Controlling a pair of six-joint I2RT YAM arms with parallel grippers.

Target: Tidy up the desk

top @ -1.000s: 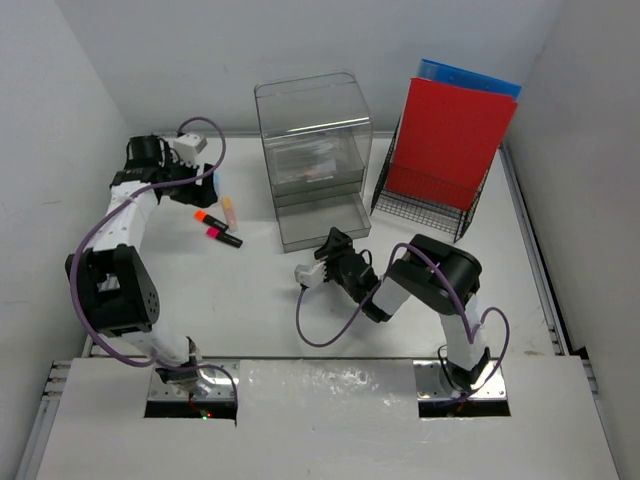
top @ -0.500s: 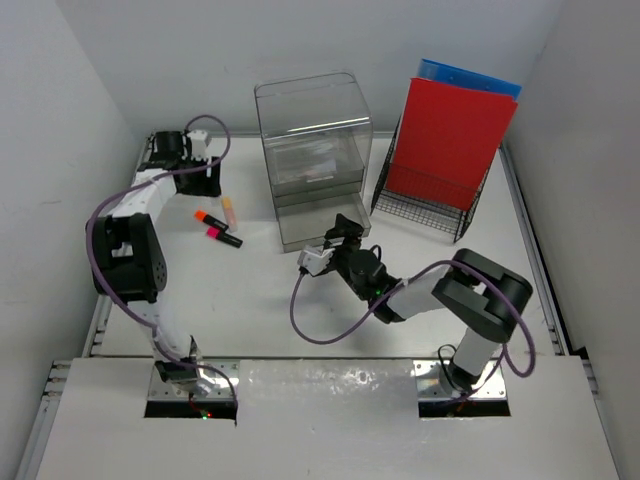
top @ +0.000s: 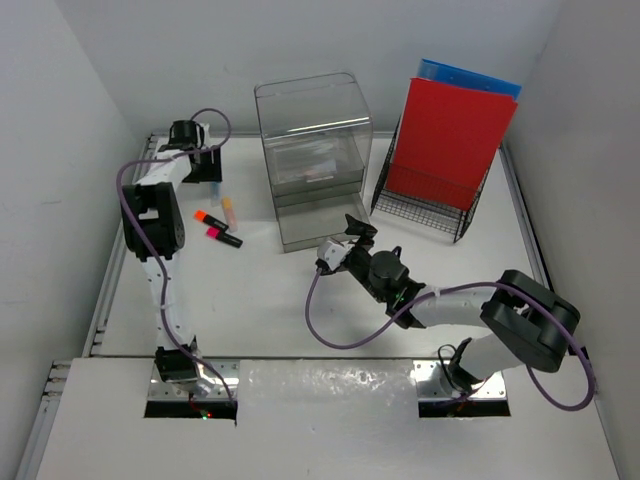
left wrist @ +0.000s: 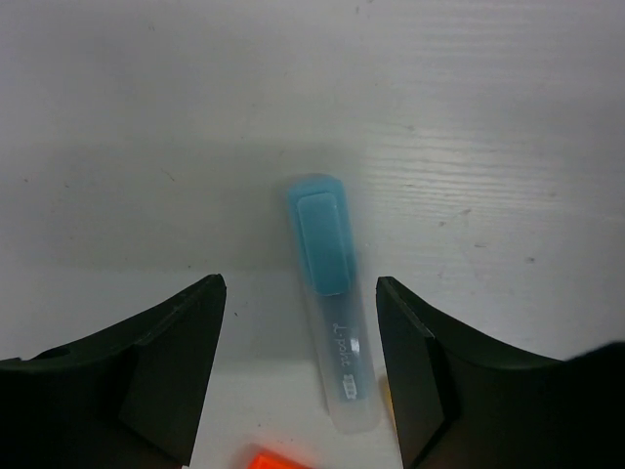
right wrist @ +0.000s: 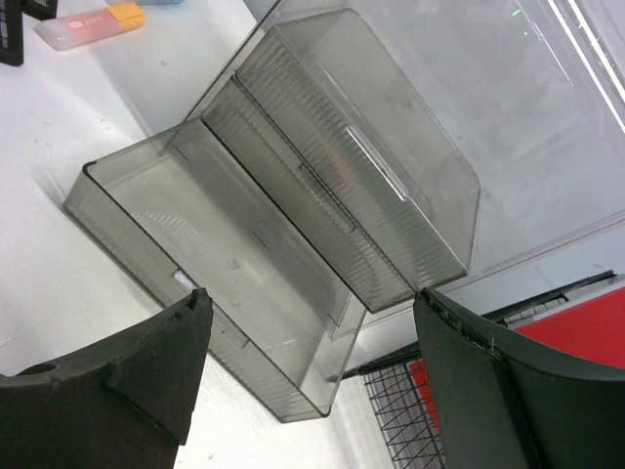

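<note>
The white desk (top: 260, 300) carries loose highlighters at the back left. My left gripper (top: 207, 172) hovers there, open. In the left wrist view the open gripper (left wrist: 298, 288) straddles a blue-capped highlighter (left wrist: 332, 322) lying on the desk, fingers apart from it on either side. An orange highlighter (top: 202, 215), a pink and black one (top: 222, 236) and a pale one (top: 228, 209) lie just in front. My right gripper (top: 357, 230) is open and empty, close to the pulled-out bottom drawer (right wrist: 225, 264) of the clear drawer box (top: 315, 140).
A black wire rack (top: 425, 195) at the back right holds a red folder (top: 450, 130) and a blue one behind it. The clear drawer box also shows in the right wrist view (right wrist: 361, 147), with the pale highlighter (right wrist: 88, 24) at top left. Grey rails edge the desk.
My left arm has swung toward the back and its gripper has come down, over the blue highlighter. My right arm has stretched out and its gripper has risen, close to the open drawer.
</note>
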